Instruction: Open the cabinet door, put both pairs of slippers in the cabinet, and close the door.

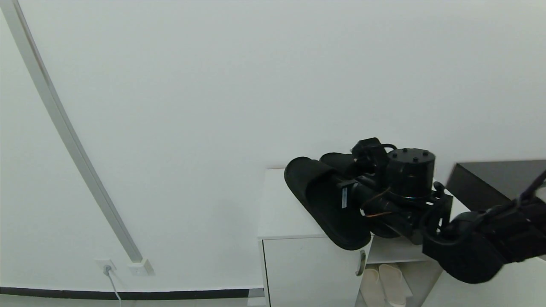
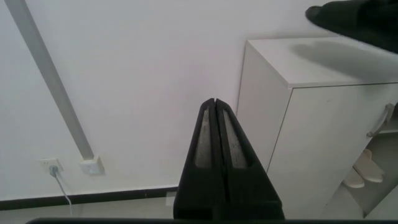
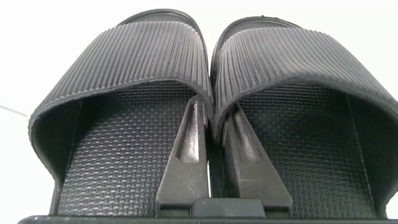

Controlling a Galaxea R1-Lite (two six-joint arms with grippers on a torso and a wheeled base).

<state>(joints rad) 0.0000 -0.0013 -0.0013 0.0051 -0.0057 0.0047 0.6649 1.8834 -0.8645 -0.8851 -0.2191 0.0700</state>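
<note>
Above white cabinet (image 1: 290, 204), right end effector (image 3: 213, 112) grasping black ribbed rubber slippers (image 3: 149, 62); left end effector (image 2: 215, 106) clenched; head view, white slippers (image 1: 384, 281) inside.

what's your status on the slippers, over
Right gripper shut on black slippers, held over the cabinet. Left gripper shut, empty. Cabinet open, white slippers already inside.
</note>
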